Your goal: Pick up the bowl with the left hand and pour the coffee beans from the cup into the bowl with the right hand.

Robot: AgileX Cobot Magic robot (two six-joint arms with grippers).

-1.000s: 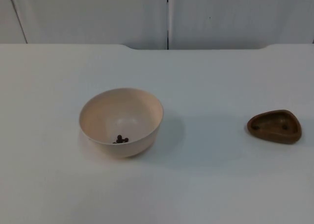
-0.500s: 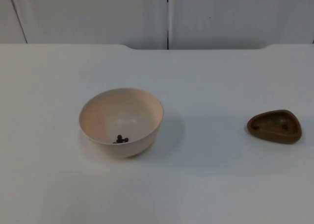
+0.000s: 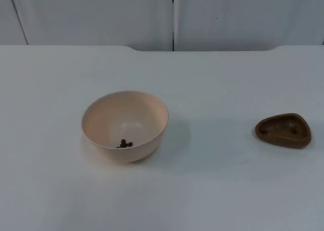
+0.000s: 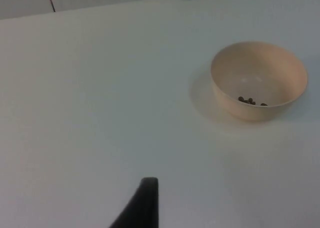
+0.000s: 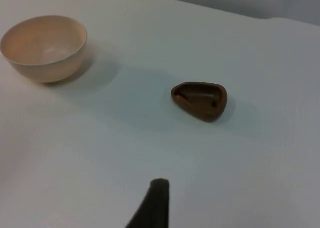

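A cream bowl (image 3: pixel 125 126) is seen standing upright on the white table (image 3: pixel 217 190), left of the table's middle and well away from every edge. A small cluster of dark coffee beans (image 3: pixel 124 144) is gathered at the bottom of the bowl, on the side nearer the table's front edge. The same bowl (image 4: pixel 258 80) is seen in the left wrist view with the beans (image 4: pixel 251 101) lying inside it, and again in the right wrist view (image 5: pixel 44 47), where its inner floor cannot be made out.

The cup (image 3: pixel 283 130) is a low brown dish of rounded three-cornered outline, set upright toward the table's right edge, well apart from the bowl. A few dark specks are seen inside it, too small to be named with certainty. It is also seen in the right wrist view (image 5: pixel 200 100), resting flat on the table with nothing touching it.

The left gripper (image 4: pixel 145 203) is shown by one black fingertip above bare table, well apart from the bowl; whether its claw is apart or together cannot be told. The right gripper (image 5: pixel 154 203) is likewise shown by one dark fingertip, held off from the cup, and its claw's state cannot be told either. Nothing is held by either one.

The table's far edge is met by a grey partition wall (image 3: pixel 101 16).
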